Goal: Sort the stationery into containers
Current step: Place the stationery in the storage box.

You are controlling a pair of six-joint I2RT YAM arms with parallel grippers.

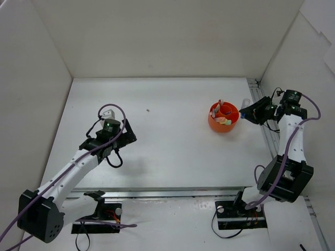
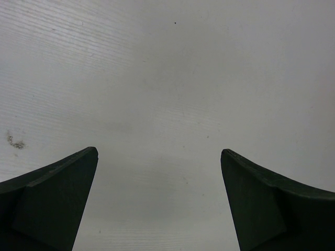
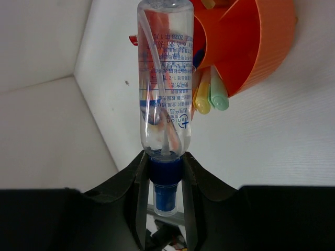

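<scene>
Right gripper (image 3: 163, 163) clamps a blue-capped clear plastic bottle (image 3: 163, 78) just beside the round orange plastic cup (image 3: 261, 47).
Left gripper (image 2: 159, 154), well apart from it, gapes wide.

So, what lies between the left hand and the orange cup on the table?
Between the left hand and the orange cup, only bare white table with one tiny dark speck, as the top view shows.

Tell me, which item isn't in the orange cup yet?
The clear blue-capped bottle, clamped in the right gripper; the yellow marker and green marker sit in the cup.
</scene>
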